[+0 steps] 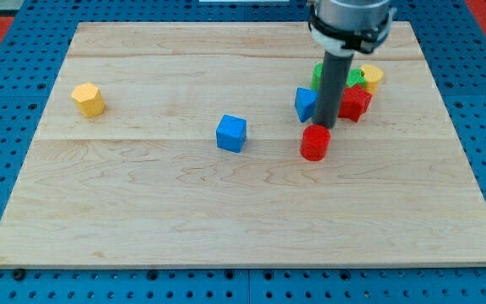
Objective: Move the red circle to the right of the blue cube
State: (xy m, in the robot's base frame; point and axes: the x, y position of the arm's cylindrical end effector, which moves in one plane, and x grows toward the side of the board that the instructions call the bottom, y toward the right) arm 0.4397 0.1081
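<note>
The red circle (315, 143), a short red cylinder, sits right of the board's middle. The blue cube (231, 133) sits to its left, near the board's centre, a clear gap between them. My tip (326, 127) is at the lower end of the dark rod, just above and slightly right of the red circle in the view, touching or almost touching it. The rod covers part of the cluster behind it.
A cluster sits behind the rod at the upper right: a second blue block (306, 104), a red star-like block (355, 102), a green block (354, 78) and a yellow block (371, 78). A yellow hexagon block (88, 99) sits at the far left. The wooden board (142, 211) lies on a blue pegboard.
</note>
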